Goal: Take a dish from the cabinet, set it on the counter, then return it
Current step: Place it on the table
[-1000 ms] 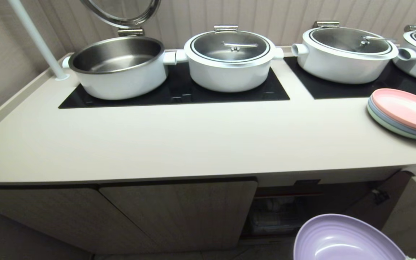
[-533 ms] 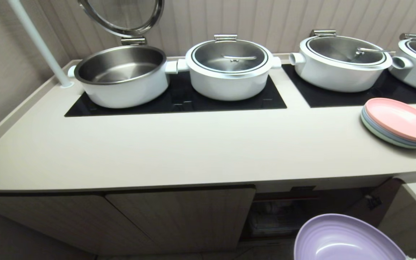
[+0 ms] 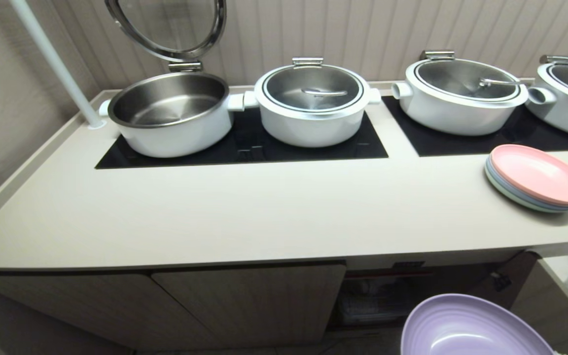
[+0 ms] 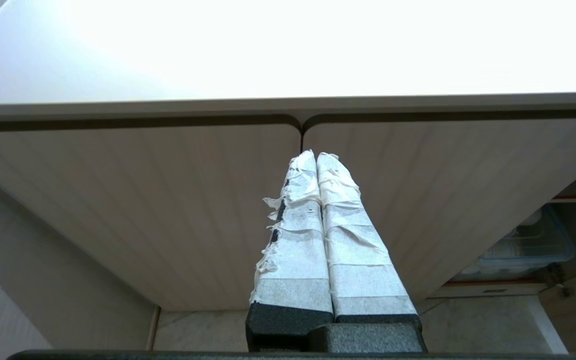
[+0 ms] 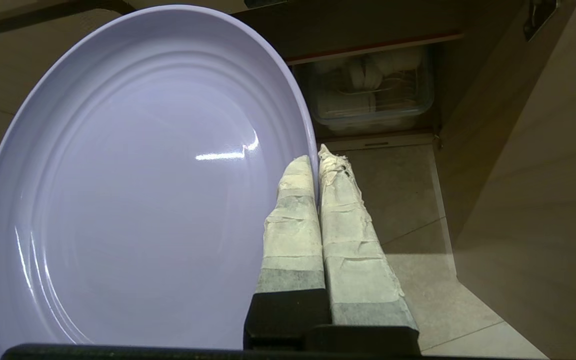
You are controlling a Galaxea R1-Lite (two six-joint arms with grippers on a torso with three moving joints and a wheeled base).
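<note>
The right gripper [image 5: 318,160] was clamped shut on the rim of the dish [image 5: 138,190], w/ one taped finger on the plate's inner face and the other behind the edge. In the head view the dish [image 3: 466,330] hung low at the right, out in front of the open cabinet [image 3: 412,291] and below the counter [image 3: 264,217] edge. So the relation that mattered: the bare counter lay up and away from the held plate, i.e. the dish prob. had to rise above the edge before going forward (the pink-topped plate stack [image 3: 535,180] sat at the right, so free space was to its left). The left gripper [image 4: 316,162] was closed on nothing, parked facing the shut cabinet doors [image 4: 168,200], farther from the dish.
</note>
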